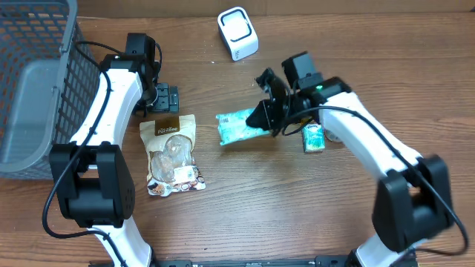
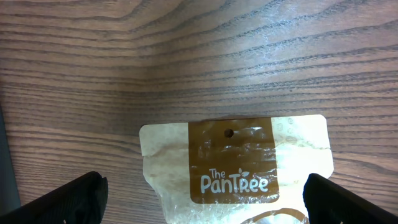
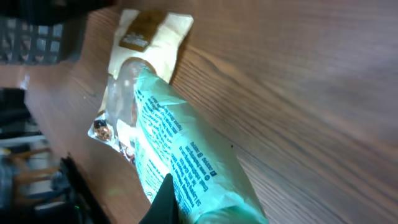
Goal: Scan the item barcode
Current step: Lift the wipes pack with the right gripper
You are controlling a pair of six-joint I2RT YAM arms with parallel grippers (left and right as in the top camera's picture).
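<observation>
Right gripper (image 1: 263, 116) is clamped on one end of the mint-green packet (image 1: 236, 127). The rest of the packet juts out ahead of the fingers and appears lifted off the counter (image 1: 245, 215).

The scanner (image 1: 237, 33), a white rounded block, is set beyond the gripper toward the far edge, well apart.

Step judged in hand: the packet is to be carried to the scanner. Fine dark print is seen along the packet (image 3: 186, 162) in the wrist view, but no barcode can be made out. The printed face probably needs to be rolled toward the scanner window and held flat and steady.

The packet is soft, glossy film, pillow-shaped and creased. Held by one end, it is likely to droop and glare, so a slow approach is advised.

Left gripper (image 2: 205, 208) is spread wide and empty. Directly under it a cream pouch (image 2: 236, 168) lies flat, with a brown label, a punched hang hole and a crinkled surface.
</observation>
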